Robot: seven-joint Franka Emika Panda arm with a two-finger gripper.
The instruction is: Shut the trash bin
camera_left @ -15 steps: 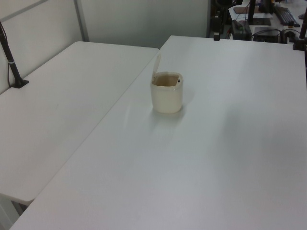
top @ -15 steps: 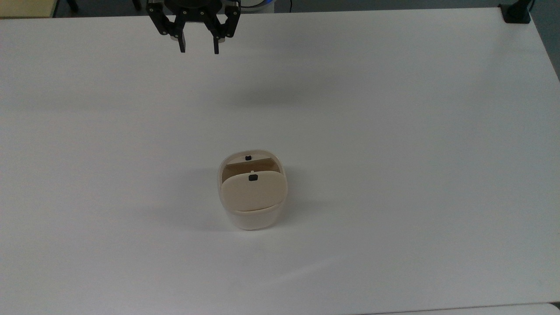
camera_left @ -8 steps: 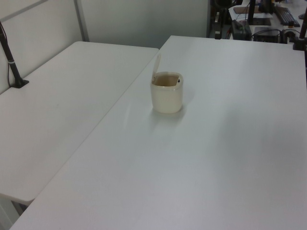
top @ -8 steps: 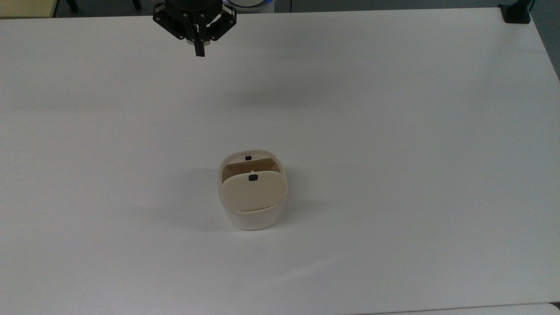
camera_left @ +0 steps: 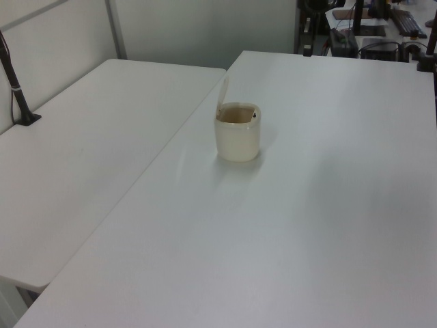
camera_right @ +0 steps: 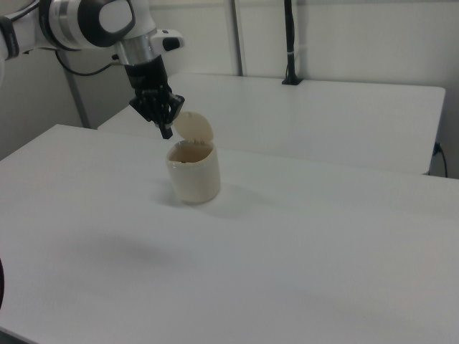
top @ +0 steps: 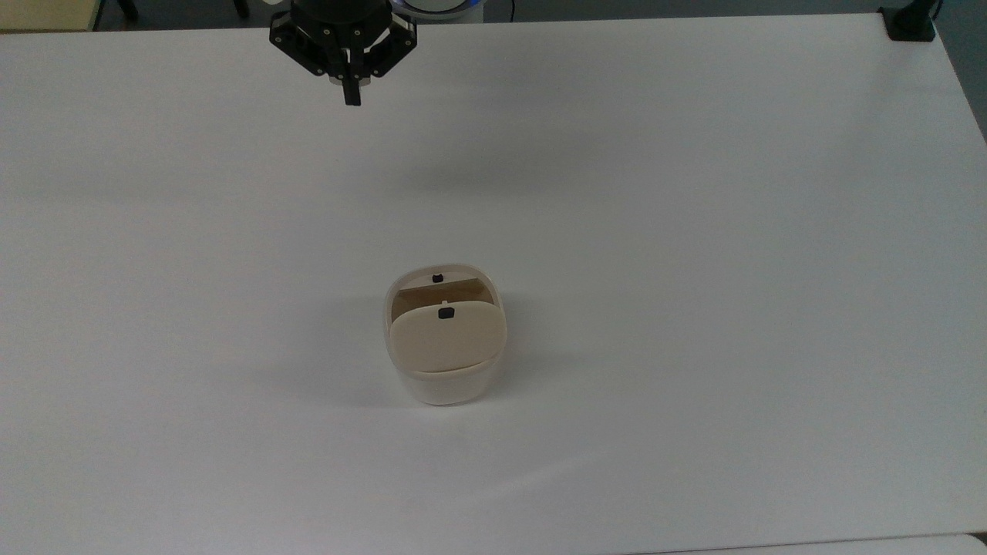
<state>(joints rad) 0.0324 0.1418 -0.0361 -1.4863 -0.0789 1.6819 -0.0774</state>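
The gripper (top: 352,99) is hanging above the white table (top: 694,231) near the top view's upper edge, its two black fingers pressed together into a single point and holding nothing. In the right view the gripper (camera_right: 166,131) is pointing downward from the white arm (camera_right: 86,21), fingertips clenched. The trash bin (top: 445,343) is sitting well apart from the gripper in the top view, below it and a little toward the top view's right, roughly mid-table. The bin is standing upright on the table surface, untouched by the gripper. Its beige lid (top: 447,339) is standing raised on its hinge, leaving the opening exposed on the side facing the gripper; a small black latch mark (top: 445,313) is showing on the lid and another on the bin's rim nearer the gripper. In the right view the trash bin (camera_right: 193,174) is appearing just below and to the right view's right of the fingertips, with the lid (camera_right: 194,128) tilted up beside them; whether they are touching cannot be told from this angle, though the top view is showing clear separation. In the left view the trash bin (camera_left: 237,132) is standing open, lid (camera_left: 222,93) nearly vertical. A second white table (camera_left: 82,150) is adjoining on the left view's left.
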